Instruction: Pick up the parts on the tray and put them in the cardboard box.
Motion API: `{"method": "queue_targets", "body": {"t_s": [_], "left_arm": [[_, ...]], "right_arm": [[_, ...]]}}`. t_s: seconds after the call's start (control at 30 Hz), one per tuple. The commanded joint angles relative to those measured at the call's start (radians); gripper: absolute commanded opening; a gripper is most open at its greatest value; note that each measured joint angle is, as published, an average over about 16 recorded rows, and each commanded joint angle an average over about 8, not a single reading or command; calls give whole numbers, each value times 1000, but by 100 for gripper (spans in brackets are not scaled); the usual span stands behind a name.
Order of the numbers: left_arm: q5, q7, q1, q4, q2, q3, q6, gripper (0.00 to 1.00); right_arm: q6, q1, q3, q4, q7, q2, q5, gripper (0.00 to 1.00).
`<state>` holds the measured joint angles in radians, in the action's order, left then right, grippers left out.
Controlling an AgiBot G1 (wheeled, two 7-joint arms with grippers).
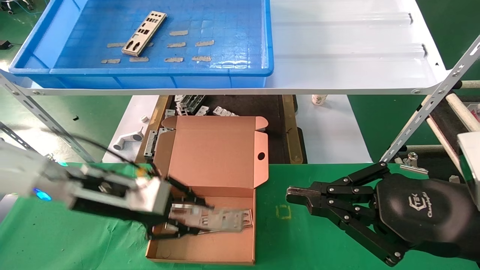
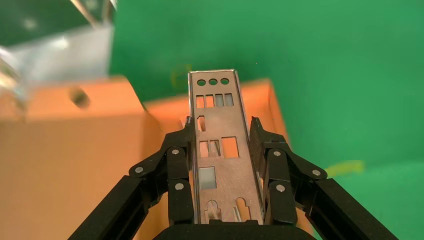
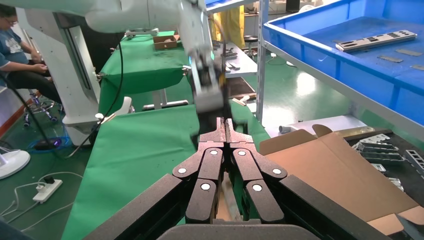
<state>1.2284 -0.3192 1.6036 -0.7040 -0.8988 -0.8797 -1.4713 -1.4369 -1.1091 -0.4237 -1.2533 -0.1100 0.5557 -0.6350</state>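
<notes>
Shelf (image 1: 356, 45), glossy white, spans the far side of the scene and carries the tray (image 1: 37, 48), a big blue bin at its left end; raised above the work, it keeps stock within the arms' reach and off the table

Table (image 1: 318, 243) under green cloth fills the near side. Cardboard box (image 1: 210, 150) lies open on it, lid hinged back toward the shelf, shallow base nearest the robot — an easy drop target from above

Right gripper (image 1: 296, 195) hovers above the cloth to the right of the box, well clear of it, jaws together with nothing between them; parked, judging by its pose, so as not to crowd the working arm

Left gripper (image 1: 180, 221) hangs over the box base. Left wrist view shows the jaws clamped on the long edges of a part (image 2: 220, 150) near one end, the punched plate jutting forward past the fingertips (image 2: 260, 135). Edge grip seems chosen because the plate is too thin to pinch flat. Held roughly level, lengthwise across the base, it looks ready to be lowered and released; whether it touches the floor of the box yet, cannot tell

One more part (image 1: 144, 33) lies on the tray floor toward its left, angled, among tan tape scraps (image 1: 204, 43). Judgement: task partly done, one plate in hand, one left to fetch

Loose silver brackets (image 1: 221, 110) and a white pipe fitting (image 1: 127, 139) sit beyond the box, under the shelf
</notes>
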Motion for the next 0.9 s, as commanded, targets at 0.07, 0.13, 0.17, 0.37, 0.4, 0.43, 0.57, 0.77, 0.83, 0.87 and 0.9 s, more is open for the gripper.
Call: {"method": "queue_targets", "body": {"t_s": [0.07, 0.13, 0.17, 0.37, 0.4, 0.43, 0.57, 0.77, 0.83, 0.87, 0.9], "left_arm": [[38, -17, -41, 7, -23, -23, 52, 0], [55, -22, -54, 22, -40, -31, 82, 0], [64, -26, -60, 29, -48, -35, 95, 0], [80, -38, -77, 74, -84, -46, 121, 4], [81, -40, -78, 81, -88, -47, 121, 9], [82, -42, -78, 88, -92, -48, 122, 20], [90, -51, -78, 112, -102, -53, 124, 70], [94, -64, -74, 140, -109, -54, 123, 100], [92, -71, -72, 146, -110, -53, 120, 100], [91, -75, -70, 149, -110, -53, 118, 100], [89, -79, -69, 151, -111, -52, 115, 100]], "right_arm": [[0, 0, 0, 0, 0, 0, 0, 0], [0, 0, 0, 0, 0, 0, 0, 0], [0, 0, 0, 0, 0, 0, 0, 0], [0, 0, 0, 0, 0, 0, 0, 0], [0, 0, 0, 0, 0, 0, 0, 0], [0, 0, 0, 0, 0, 0, 0, 0], [0, 0, 0, 0, 0, 0, 0, 0], [0, 0, 0, 0, 0, 0, 0, 0], [0, 0, 0, 0, 0, 0, 0, 0], [0, 0, 0, 0, 0, 0, 0, 0], [0, 0, 0, 0, 0, 0, 0, 0]]}}
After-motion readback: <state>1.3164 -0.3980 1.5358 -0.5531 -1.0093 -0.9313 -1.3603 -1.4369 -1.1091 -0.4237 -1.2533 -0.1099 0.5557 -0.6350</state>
